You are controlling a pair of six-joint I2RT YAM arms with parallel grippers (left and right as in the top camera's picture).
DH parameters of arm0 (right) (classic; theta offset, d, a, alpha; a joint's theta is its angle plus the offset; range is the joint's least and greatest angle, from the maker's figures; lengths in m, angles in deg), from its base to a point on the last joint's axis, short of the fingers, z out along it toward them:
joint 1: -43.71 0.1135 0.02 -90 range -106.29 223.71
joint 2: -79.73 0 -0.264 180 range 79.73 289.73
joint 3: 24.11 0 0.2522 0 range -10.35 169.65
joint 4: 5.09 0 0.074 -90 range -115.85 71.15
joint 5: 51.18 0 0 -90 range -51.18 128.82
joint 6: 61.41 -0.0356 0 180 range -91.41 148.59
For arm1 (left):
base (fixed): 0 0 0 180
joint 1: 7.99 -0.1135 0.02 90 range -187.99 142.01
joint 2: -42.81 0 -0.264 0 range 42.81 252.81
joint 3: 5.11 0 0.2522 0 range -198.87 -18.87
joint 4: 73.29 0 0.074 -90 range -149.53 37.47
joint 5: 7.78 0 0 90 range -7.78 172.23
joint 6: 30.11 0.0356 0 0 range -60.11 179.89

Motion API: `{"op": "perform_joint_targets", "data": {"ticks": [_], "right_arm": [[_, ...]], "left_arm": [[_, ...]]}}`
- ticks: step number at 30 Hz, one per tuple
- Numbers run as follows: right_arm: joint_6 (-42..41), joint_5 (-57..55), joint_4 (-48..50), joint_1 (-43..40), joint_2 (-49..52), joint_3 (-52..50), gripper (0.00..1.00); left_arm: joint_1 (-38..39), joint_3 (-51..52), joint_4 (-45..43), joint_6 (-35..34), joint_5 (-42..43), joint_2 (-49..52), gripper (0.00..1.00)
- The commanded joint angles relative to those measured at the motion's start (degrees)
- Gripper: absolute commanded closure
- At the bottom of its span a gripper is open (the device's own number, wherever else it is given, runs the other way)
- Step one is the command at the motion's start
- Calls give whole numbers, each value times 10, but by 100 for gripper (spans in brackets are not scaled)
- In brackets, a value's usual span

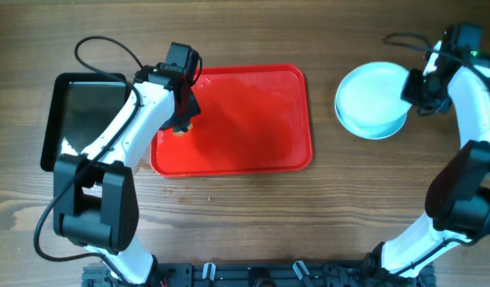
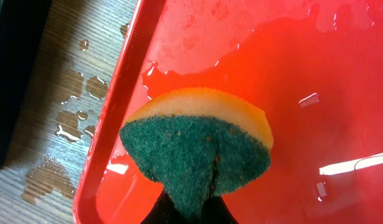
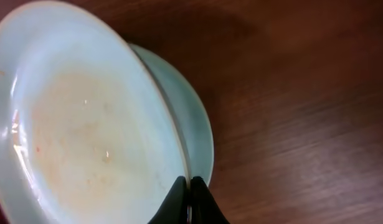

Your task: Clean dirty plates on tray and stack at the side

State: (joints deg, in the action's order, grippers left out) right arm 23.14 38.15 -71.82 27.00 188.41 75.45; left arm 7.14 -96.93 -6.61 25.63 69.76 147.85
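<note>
The red tray [image 1: 252, 119] lies at the table's middle, wet and with no plates on it. My left gripper [image 1: 182, 119] is shut on a green and yellow sponge [image 2: 200, 146] over the tray's left end [image 2: 122, 87]. My right gripper [image 1: 413, 86] is shut on the rim of a pale mint plate [image 3: 85, 124] with faint orange traces. It holds that plate just above another plate [image 3: 194, 124] on the table to the right of the tray. The plates [image 1: 374, 100] look like one stack from overhead.
A smaller glossy black tray [image 1: 81, 115] lies left of the red tray. Water drops [image 2: 66, 121] wet the wood between them. Water pools on the red tray's floor [image 2: 272, 37].
</note>
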Motion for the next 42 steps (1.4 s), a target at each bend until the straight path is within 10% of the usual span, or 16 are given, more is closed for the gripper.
{"op": "perform_joint_targets", "data": {"ticks": [1,2,6,11,21,23,25,27,32,37,42], "right_arm": [[2,16,42,-4,-11,-40,57],[-7,16,46,-4,-11,-44,27],[-7,145,0,-3,-23,2,0],[-41,494,-27,51,-81,11,0],[-83,323,-24,273,-77,-27,0],[-105,323,-7,290,-78,-27,0],[-113,323,-9,295,-78,-27,0],[-100,337,-20,295,-81,-27,0],[-67,347,-79,295,-179,-26,0],[-68,316,-180,295,-348,-26,0],[-144,187,-294,295,-536,-27,0]], "left_arm": [[-3,5,-2,-5,3,0,96],[-3,5,-2,-5,3,0,96],[-3,5,-18,-5,3,0,96],[-13,4,-99,37,2,0,96],[-307,5,-78,38,-16,0,91],[-325,5,-80,38,4,0,80],[-325,5,-82,38,5,0,22],[-325,4,-81,37,5,0,0],[-324,4,-55,3,37,-87,0],[-322,4,-16,3,297,-231,0],[-322,4,54,4,311,-263,0]]}}
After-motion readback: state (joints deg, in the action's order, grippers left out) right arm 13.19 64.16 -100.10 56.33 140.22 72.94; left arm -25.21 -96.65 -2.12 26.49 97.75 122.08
